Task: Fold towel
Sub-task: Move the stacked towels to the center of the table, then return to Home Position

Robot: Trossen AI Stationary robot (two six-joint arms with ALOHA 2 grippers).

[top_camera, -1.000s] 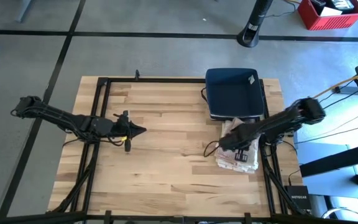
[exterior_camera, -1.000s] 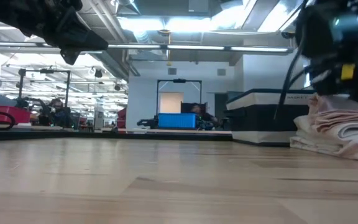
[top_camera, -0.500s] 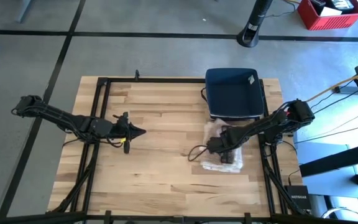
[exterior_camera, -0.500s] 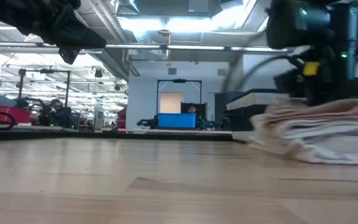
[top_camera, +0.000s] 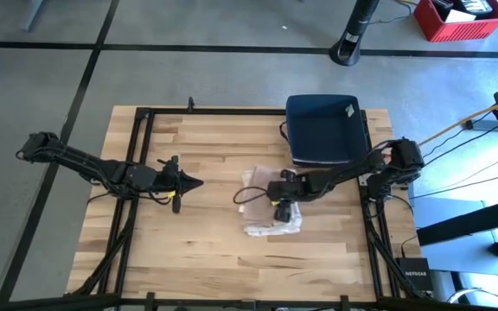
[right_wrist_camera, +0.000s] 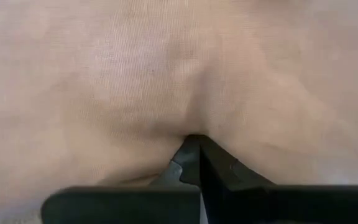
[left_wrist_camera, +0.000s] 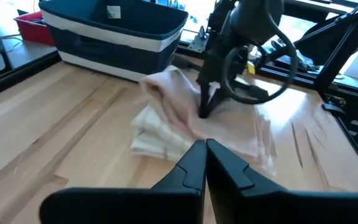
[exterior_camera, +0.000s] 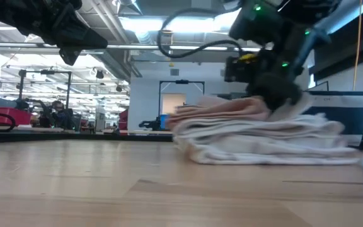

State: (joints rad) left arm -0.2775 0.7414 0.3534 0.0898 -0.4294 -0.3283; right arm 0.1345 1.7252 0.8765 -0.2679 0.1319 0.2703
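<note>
Pale pink towel lies bunched mid-desk, long axis running twelve to six. Your right end effector is pinched tight on its top. Your left end effector is closed, at nine o'clock.

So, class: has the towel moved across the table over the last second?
Yes. In the high view the towel, pinched by the right gripper, has slid left, away from the dark blue bin and toward the table's middle.

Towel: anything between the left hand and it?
Nothing visible. Bare table lies between the shut left hand and the towel. The right hand is already shut on the towel.
</note>
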